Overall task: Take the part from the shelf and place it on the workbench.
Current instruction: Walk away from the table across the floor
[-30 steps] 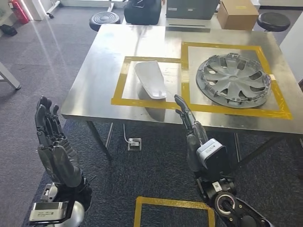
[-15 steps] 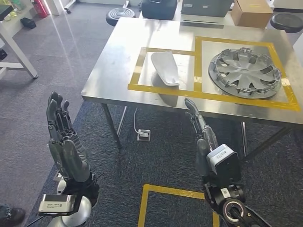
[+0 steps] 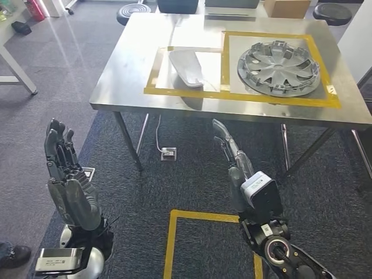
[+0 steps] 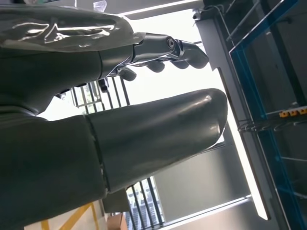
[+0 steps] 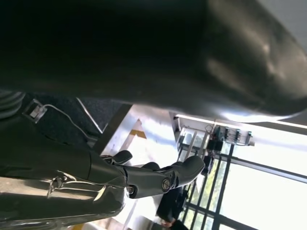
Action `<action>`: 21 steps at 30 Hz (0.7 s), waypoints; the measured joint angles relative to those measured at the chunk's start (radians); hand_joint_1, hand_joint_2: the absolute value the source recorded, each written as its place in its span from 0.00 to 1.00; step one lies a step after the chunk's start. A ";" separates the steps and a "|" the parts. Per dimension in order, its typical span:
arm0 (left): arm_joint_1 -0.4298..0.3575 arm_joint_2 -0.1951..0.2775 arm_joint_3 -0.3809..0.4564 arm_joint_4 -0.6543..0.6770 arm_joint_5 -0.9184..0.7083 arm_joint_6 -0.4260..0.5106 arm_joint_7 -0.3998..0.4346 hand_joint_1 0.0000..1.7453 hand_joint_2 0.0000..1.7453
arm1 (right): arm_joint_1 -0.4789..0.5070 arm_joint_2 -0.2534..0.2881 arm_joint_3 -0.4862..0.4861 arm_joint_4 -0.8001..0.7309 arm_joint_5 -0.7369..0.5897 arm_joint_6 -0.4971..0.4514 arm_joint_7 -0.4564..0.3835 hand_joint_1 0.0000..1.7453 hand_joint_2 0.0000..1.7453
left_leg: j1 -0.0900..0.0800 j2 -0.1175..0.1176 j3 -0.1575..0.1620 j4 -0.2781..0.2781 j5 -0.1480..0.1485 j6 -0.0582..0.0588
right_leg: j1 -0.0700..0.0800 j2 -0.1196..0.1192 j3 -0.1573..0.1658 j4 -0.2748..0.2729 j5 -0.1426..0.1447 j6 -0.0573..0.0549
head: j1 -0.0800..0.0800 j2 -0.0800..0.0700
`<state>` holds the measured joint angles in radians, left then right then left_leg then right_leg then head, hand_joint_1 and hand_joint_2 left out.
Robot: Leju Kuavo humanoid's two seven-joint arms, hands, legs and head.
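A white curved part (image 3: 186, 67) lies inside the left yellow-taped box on the steel workbench (image 3: 127, 75). A grey wheel cover (image 3: 278, 68) lies in the right taped box. My left hand (image 3: 65, 174) is raised low at the left, well short of the bench, fingers straight and apart, holding nothing; its thumb and fingers (image 4: 170, 48) fill the left wrist view. My right hand (image 3: 235, 163) points toward the bench's front edge below the white part, fingers extended, with nothing in it. The right wrist view has its fingers (image 5: 159, 175) in open air, clear of the bench.
Yellow tape marks a square (image 3: 210, 244) on the dark carpet between my arms. A socket box and cable (image 3: 168, 153) lie under the bench. Round black stools (image 3: 133, 11) and a cardboard box (image 3: 285, 7) stand behind the bench. Another table's leg (image 3: 17, 75) is at far left.
The whole view has shifted as the camera moved; the bench now sits higher and farther in the picture. Both hands keep the same open pose, holding nothing.
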<state>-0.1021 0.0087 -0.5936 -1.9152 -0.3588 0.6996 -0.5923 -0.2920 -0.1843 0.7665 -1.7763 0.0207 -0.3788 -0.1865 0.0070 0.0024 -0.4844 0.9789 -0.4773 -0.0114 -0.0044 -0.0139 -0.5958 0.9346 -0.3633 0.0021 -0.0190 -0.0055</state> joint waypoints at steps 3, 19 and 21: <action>-0.003 0.000 0.000 0.000 0.007 0.000 -0.006 0.00 0.00 | 0.001 0.000 0.002 0.004 -0.002 0.000 -0.002 0.00 0.00 | -0.003 0.002 0.013 -0.045 0.000 0.021 | -0.002 0.000 -0.010 0.005 0.016 0.018 | 0.005 0.000; -0.006 -0.001 0.001 0.000 0.016 -0.001 -0.016 0.00 0.00 | 0.007 0.000 0.006 0.022 -0.003 -0.002 -0.006 0.00 0.00 | 0.001 0.006 -0.151 -0.031 0.142 0.001 | -0.005 0.011 0.153 -0.018 -0.123 0.004 | 0.048 0.000; -0.006 -0.001 0.002 0.000 0.017 -0.001 -0.017 0.00 0.00 | 0.007 0.000 0.007 0.023 -0.003 -0.001 -0.005 0.00 0.00 | 0.003 0.004 -0.185 0.043 0.056 -0.007 | -0.009 0.005 0.128 -0.021 -0.098 -0.012 | 0.038 0.000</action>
<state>-0.1081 0.0080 -0.5918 -1.9150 -0.3419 0.6989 -0.6089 -0.2852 -0.1842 0.7732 -1.7537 0.0175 -0.3802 -0.1920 0.0098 0.0062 -0.6691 1.0214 -0.4210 -0.0184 -0.0131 -0.0093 -0.4680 0.9139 -0.4613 -0.0101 0.0188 -0.0056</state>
